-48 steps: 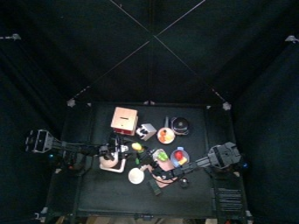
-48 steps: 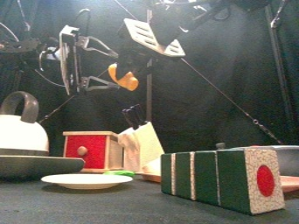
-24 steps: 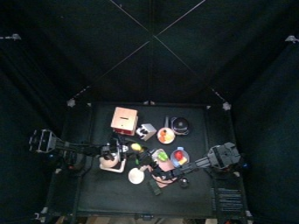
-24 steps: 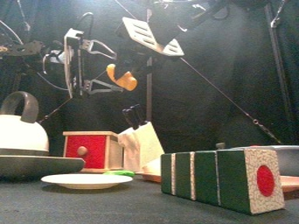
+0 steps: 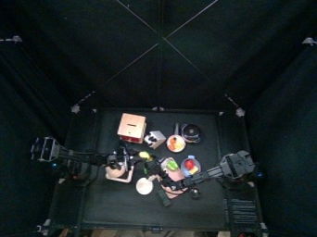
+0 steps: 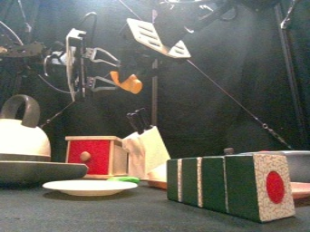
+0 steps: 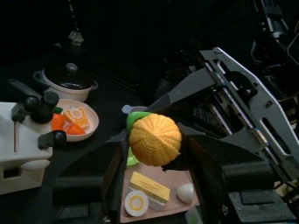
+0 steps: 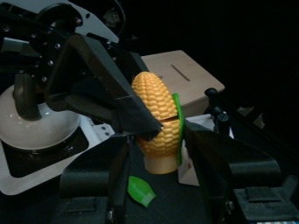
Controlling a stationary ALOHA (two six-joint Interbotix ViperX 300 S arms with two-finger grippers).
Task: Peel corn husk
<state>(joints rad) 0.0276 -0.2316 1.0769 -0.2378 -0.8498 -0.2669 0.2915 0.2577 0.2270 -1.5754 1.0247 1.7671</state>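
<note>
The corn (image 8: 156,109) is up in the air over the middle of the table, between the two arms; the left gripper (image 7: 156,166) is clamped on one end of it, and the right gripper (image 8: 158,157) has its jaws on both sides of the other end and looks clamped on it too. It looks like a toy, light and hard and a bit slippery. A thin strip of green husk (image 8: 176,107) runs down one side of the corn; it looks bendy and should pull off easily; grab it by its loose edge. A green leaf (image 8: 142,187) lies below on the table.
</note>
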